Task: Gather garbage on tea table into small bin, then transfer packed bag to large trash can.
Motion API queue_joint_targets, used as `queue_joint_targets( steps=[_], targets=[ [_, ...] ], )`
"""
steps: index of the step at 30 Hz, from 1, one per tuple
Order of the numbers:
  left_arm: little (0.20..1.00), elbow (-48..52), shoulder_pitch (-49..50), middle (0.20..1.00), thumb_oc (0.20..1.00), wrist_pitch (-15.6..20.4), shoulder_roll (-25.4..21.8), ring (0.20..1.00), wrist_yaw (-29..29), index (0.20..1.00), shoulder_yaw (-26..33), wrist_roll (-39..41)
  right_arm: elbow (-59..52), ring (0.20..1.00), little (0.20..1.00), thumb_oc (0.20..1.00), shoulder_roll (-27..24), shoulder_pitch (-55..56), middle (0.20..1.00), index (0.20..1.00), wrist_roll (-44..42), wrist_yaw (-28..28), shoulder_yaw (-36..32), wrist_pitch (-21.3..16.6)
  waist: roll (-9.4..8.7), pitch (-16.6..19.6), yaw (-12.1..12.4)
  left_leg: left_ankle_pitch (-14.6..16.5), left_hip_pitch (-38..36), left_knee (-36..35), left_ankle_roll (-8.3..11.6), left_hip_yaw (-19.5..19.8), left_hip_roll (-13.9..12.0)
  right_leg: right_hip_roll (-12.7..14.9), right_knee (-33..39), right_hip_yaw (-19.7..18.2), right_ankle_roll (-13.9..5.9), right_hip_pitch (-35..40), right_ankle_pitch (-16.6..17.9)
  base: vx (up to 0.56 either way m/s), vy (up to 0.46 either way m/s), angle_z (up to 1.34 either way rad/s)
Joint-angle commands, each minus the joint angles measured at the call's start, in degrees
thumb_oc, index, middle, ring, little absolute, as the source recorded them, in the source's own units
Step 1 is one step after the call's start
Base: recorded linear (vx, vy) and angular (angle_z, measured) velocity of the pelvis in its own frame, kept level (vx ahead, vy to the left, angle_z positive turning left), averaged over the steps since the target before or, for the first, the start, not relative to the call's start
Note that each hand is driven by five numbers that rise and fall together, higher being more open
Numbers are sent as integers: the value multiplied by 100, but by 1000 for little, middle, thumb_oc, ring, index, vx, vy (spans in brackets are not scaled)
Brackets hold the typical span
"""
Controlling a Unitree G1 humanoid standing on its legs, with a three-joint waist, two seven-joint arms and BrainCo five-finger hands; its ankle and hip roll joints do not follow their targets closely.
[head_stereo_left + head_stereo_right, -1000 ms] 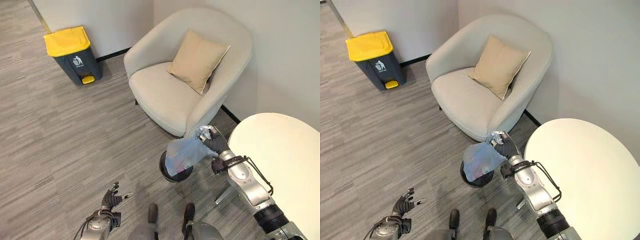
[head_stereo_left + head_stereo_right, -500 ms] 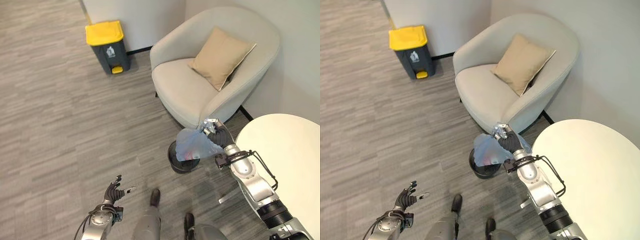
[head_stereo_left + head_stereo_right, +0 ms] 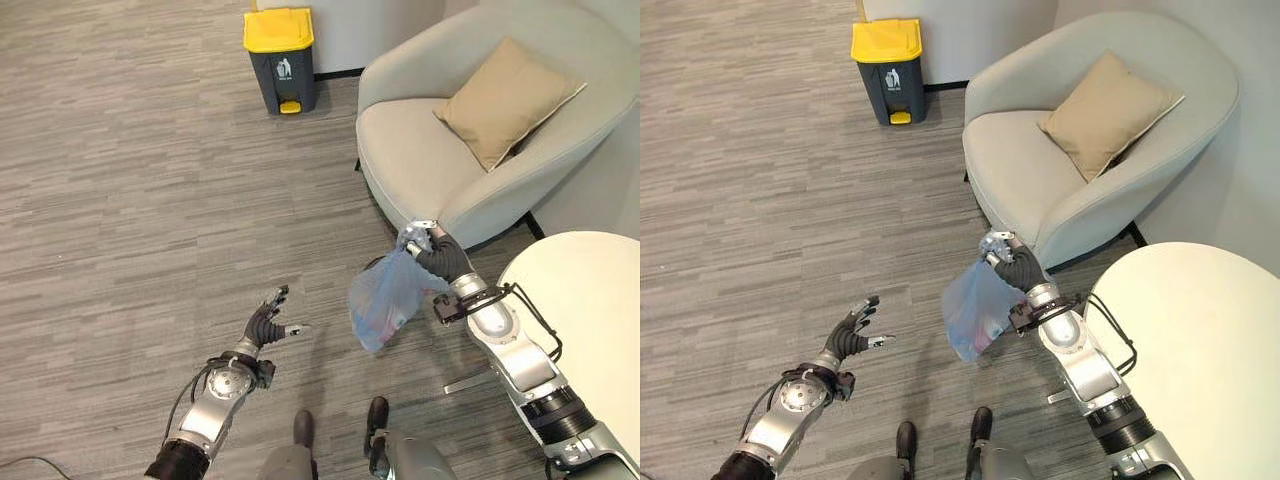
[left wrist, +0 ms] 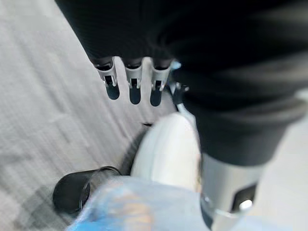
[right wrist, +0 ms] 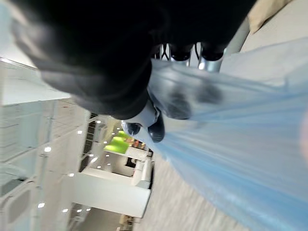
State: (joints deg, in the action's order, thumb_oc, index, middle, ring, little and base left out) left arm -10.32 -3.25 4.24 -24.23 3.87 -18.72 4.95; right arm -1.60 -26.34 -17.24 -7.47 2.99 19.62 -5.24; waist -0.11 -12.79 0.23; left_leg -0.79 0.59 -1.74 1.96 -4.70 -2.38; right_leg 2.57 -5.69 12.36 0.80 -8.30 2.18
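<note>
The packed bag (image 3: 385,300), pale blue and translucent with rubbish faintly visible inside, is held at its gathered neck by the right hand (image 3: 432,256), whose fingers are curled tightly round the plastic. The bag hangs free above the floor (image 3: 120,200), just in front of the armchair (image 3: 440,170) and to the left of the round table (image 3: 590,300). In the left wrist view a small bin (image 4: 77,190), dark and round, is seen on the floor beside the bag. The left hand (image 3: 268,322) is held low on the near left, its fingers spread and relaxed, with nothing in it.

The gathering step appears to be done, and the transfer to the large trash can (image 3: 283,58), yellow-lidded and standing by the far wall, is judged to be in hand. The can is well apart from the bag, and its lid is closed. A grasp of the bag by the left hand is called for next, and the lid would have to be raised before the bag can be dropped in.
</note>
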Motion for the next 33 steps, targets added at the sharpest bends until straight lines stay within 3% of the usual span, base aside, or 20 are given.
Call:
queue_joint_targets(
  steps=[1,10,19,25,33],
  targets=[
    [1000,318,-124,1000,1000,531,-241,1000,-119,1000,-142,-256,-462,200,200,200,209,-248,200,200,-265,-164,200,-531,-249,681,-73,83,265,-171,85,-51,127,-55,370,-394,-518,488,-648,39,36,-36],
    [1000,421,-960,1000,1000,534,-48,1000,52,1000,-701,-395,-387,200,200,200,487,-698,200,200,-259,-334,869,-454,-312,874,-143,101,-45,-326,78,-150,129,-63,603,-503,-567,794,-554,29,15,-10],
    [1000,-346,-1041,1000,1000,268,277,1000,116,1000,-991,-542,-342,200,200,200,913,-1393,200,200,-471,-205,1173,-400,-348,963,-99,139,-174,-326,61,-182,123,-41,712,-514,-567,979,-515,27,14,-3],
    [1000,-902,-933,1000,1000,58,593,1000,451,1000,-1112,-765,-523,200,200,200,1487,-1902,200,200,-834,20,1388,-485,-415,985,12,155,-216,-326,53,-164,113,-28,767,-484,-564,1054,-494,10,4,1],
    [1000,-1046,-1507,1000,1000,58,815,1000,884,1000,-1330,-970,-557,200,200,200,1950,-2062,200,200,-1329,-7,1825,-585,-452,981,22,151,-221,-326,48,-144,115,-18,768,-481,-555,1073,-494,1,1,0]
  ],
)
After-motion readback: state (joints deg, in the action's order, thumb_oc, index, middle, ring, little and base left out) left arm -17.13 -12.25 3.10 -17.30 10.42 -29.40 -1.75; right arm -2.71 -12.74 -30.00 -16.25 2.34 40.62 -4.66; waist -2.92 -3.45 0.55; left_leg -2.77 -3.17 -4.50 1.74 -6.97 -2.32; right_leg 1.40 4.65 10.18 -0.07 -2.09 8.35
